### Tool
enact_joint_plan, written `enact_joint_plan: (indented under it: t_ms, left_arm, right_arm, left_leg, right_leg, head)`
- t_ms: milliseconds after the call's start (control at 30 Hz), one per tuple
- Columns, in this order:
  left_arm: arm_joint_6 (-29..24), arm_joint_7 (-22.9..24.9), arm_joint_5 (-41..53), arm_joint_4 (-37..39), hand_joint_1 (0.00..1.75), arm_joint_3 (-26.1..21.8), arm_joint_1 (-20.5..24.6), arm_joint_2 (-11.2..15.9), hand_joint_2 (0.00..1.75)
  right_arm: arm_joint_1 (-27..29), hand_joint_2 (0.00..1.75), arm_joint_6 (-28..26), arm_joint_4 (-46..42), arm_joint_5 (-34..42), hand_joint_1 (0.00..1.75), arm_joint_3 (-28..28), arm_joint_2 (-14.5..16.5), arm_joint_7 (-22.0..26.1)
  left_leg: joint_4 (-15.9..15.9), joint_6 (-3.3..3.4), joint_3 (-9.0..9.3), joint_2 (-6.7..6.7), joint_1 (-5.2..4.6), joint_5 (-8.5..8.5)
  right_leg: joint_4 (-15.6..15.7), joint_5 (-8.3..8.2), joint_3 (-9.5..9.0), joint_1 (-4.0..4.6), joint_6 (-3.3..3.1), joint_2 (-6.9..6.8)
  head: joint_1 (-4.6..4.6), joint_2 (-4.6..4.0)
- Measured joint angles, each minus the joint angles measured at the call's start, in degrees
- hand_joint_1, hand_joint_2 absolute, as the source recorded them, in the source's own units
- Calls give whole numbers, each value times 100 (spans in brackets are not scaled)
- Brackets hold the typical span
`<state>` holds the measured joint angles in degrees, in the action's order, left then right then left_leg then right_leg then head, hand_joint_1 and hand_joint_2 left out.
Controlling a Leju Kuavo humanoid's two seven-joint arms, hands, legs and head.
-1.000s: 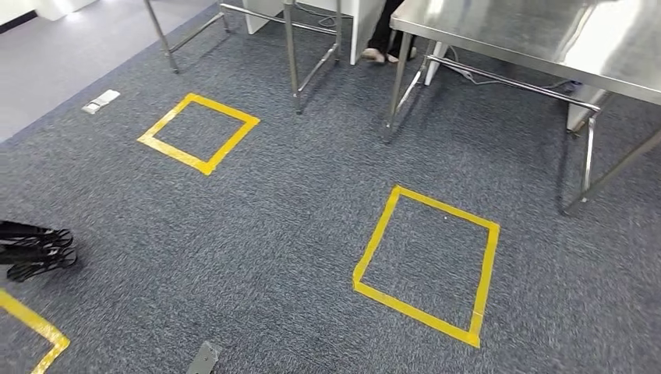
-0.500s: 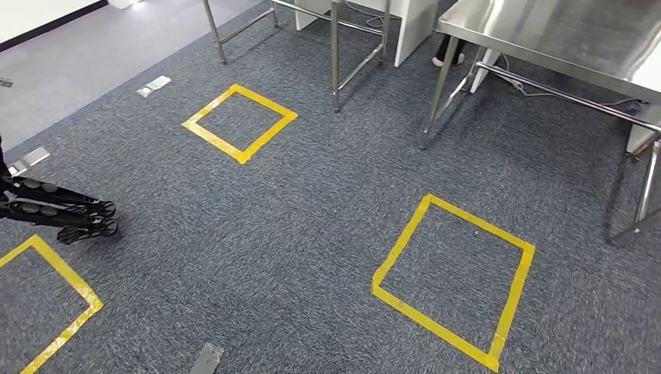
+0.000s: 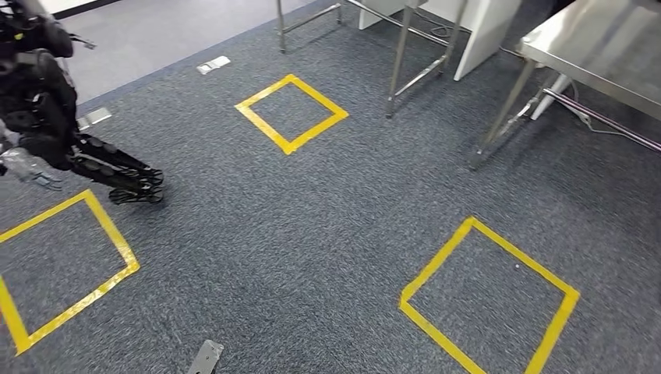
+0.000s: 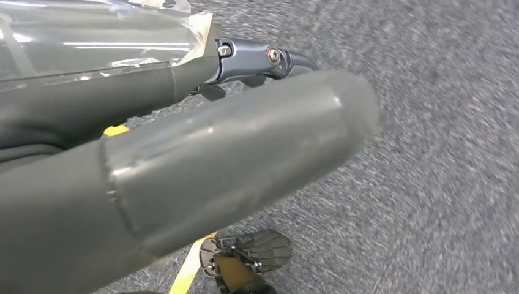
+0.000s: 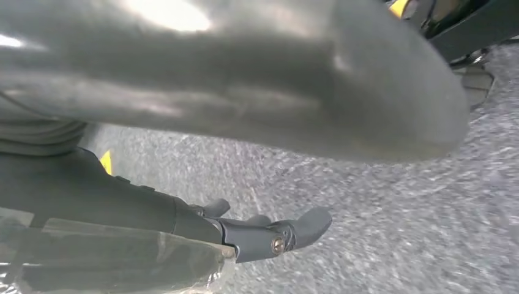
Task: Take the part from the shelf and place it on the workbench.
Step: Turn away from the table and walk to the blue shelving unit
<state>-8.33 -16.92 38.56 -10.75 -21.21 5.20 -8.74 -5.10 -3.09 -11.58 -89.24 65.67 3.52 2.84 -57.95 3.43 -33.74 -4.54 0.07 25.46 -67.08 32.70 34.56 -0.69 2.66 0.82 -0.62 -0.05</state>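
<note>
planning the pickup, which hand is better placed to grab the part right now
Neither stands out: left hand and right hand both hang empty over the carpet. The steel table lies ahead to the right, so the right may suit it later.

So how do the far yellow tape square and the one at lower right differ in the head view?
The far tape square looks smaller and is fully in frame; the lower-right tape square looks larger and is cut off by the picture's bottom edge. The far one lies near steel table legs. Both are yellow outlines on grey carpet.
</note>
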Motion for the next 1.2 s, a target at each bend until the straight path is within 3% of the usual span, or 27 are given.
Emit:
enact_joint_plan:
  t_ms: [33,100,167,200,267,333,400,433,467,567,633,700,767,833,900,933,967,1033,1067,1133,1200]
  left_arm:
    - [-1,1,0,0,0,-1,-1,-1,0]
    - [-4,1,0,1,0,-2,-4,-4,0]
    - [-5,1,0,2,0,-3,-19,-3,0]
    - [-5,1,0,2,0,-4,-31,0,0]
    - [-7,1,0,2,0,-4,-44,5,0]
    - [-9,1,0,2,0,-4,-36,6,0]
    - [-8,1,3,2,0,-4,-32,5,0]
    - [-7,1,5,2,0,-4,-33,6,0]
    - [-6,1,10,2,0,-4,-34,8,0]
    - [-3,0,25,1,0,-7,-18,19,0]
    - [5,0,33,0,0,-9,0,20,0]
    - [11,1,37,0,0,-10,2,19,0]
    - [10,1,38,0,0,-15,0,18,0]
    - [10,0,42,0,0,-22,14,15,0]
    - [10,-1,44,0,0,-26,23,13,0]
    - [10,-1,44,0,0,-29,20,13,0]
    - [10,-1,44,0,0,-34,18,14,0]
    - [12,-1,44,0,0,-44,16,13,0]
    - [13,-1,44,0,0,-49,17,14,0]
    - [15,-1,44,0,0,-53,15,15,0]
    - [22,-2,47,1,0,-56,7,18,0]
  right_arm:
    - [-2,0,1,0,0,0,-1,-2,4]
    - [-7,0,3,0,0,0,-1,-2,15]
    - [-16,0,3,0,0,0,-5,0,22]
    - [-23,0,4,0,-1,0,-10,5,28]
    - [-25,0,6,-1,0,0,-19,9,55]
    - [-9,0,10,-1,4,0,-21,5,80]
    - [5,0,12,-1,10,0,-21,-2,95]
    - [5,0,12,-1,13,0,-21,-4,104]
    - [1,0,12,-1,16,0,-21,-4,113]
    - [-8,0,12,0,19,0,-21,5,128]
    - [-12,0,12,0,17,0,-22,6,132]
    - [-21,0,12,-1,15,0,-25,6,136]
    - [-24,0,12,-2,14,0,-27,4,143]
    - [-8,0,12,-1,8,0,-27,5,151]
    - [17,0,12,0,-3,0,-27,8,153]
    - [25,0,12,0,-8,0,-27,6,153]
    - [27,0,12,0,-9,0,-28,3,153]
    - [21,0,12,0,-9,0,-29,-3,155]
    - [17,0,13,0,-9,0,-30,-3,156]
    - [7,0,14,0,-8,0,-30,-3,158]
    - [-9,0,14,0,-5,0,-31,1,158]
  left_leg:
    - [-11,-11,3,-74,-10,2]
    - [-26,-51,-5,-196,-34,11]
    - [-28,-109,-31,-305,-34,4]
    - [-45,-135,-49,-291,-24,12]
    - [-284,-191,-164,-22,-21,176]
    - [-935,-247,-472,308,-3,536]
    - [-1564,-297,-799,395,47,759]
    - [-1632,-317,-844,414,70,723]
    - [-1469,-330,-767,445,90,586]
    - [-380,-306,-182,736,84,129]
    - [-102,-249,-42,809,31,95]
    - [-68,-172,-52,678,10,71]
    - [3,-81,-26,565,23,24]
    - [39,-24,-10,445,33,-6]
    - [36,-10,-15,296,30,-10]
    - [33,-11,-14,214,28,-10]
    - [30,-13,-9,137,27,-9]
    - [17,-29,3,-12,31,-4]
    - [2,-51,6,-78,21,6]
    - [-15,-109,-6,-171,2,18]
    - [-12,-166,-28,-232,4,9]
  right_leg:
    - [411,-179,-169,-8,26,123]
    - [906,-381,-363,-19,-3,292]
    - [965,-419,-404,-11,-83,228]
    - [975,-432,-427,-27,-117,170]
    - [1001,-450,-466,-61,-200,47]
    - [1008,-435,-484,-51,-265,-89]
    - [1007,-414,-493,-34,-293,-238]
    - [1006,-406,-497,-32,-298,-305]
    - [1006,-396,-508,-33,-297,-364]
    - [1005,-336,-566,-2,-234,-508]
    - [1011,-303,-589,40,-171,-599]
    - [1020,-281,-602,50,-107,-669]
    - [840,-151,-538,35,-76,-502]
    - [199,156,-237,10,-116,-228]
    - [-522,399,144,2,-123,-126]
    - [-649,396,234,0,-91,-111]
    - [-523,287,201,-4,-43,-98]
    - [233,-89,-105,-38,52,17]
    - [600,-250,-253,-47,61,100]
    - [957,-397,-401,-45,9,197]
    - [959,-423,-423,-34,-81,111]
  head:
    - [3,1]
    - [-3,0]
    - [-11,0]
    - [-14,1]
    - [-36,1]
    - [-62,0]
    - [-69,-1]
    - [-72,0]
    - [-73,0]
    - [-70,-1]
    - [-56,1]
    - [-47,1]
    - [-38,1]
    - [-22,-1]
    - [-20,-1]
    - [-21,-1]
    - [-21,0]
    - [-18,0]
    - [-12,0]
    - [-13,0]
    - [-22,0]
